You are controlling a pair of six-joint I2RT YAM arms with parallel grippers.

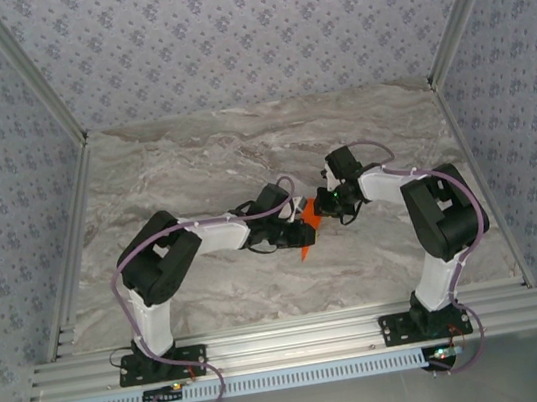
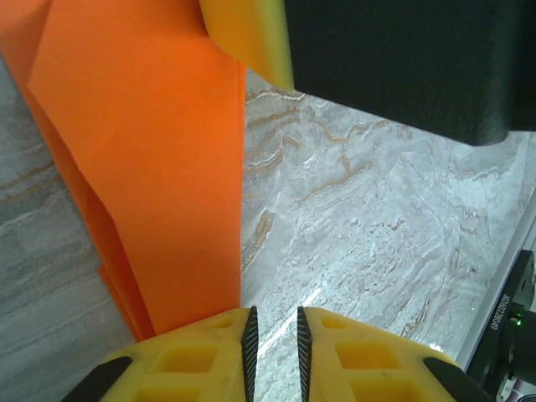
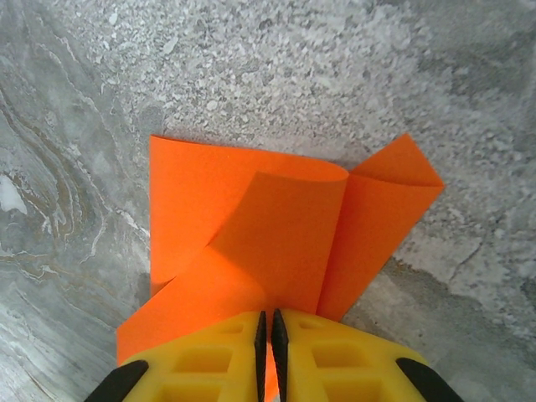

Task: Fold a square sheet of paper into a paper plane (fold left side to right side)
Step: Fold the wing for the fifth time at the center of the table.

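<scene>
In the middle of the table [image 1: 192, 162] the square sheet of paper [image 3: 251, 218] lies half-folded. The right gripper [image 3: 266, 318] is closing on its curled flap, likely to carry it across, while the left gripper [image 2: 275, 325] – barely parted, holding nothing – waits beside the edge.

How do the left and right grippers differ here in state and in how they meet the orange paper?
The right gripper is nearly shut over the orange paper, orange showing in its slit; the left gripper stands slightly open, bare tabletop in its gap. The paper runs into the right gripper but lies beside the left gripper's fingers. Both have yellow fingers with black pads.
</scene>
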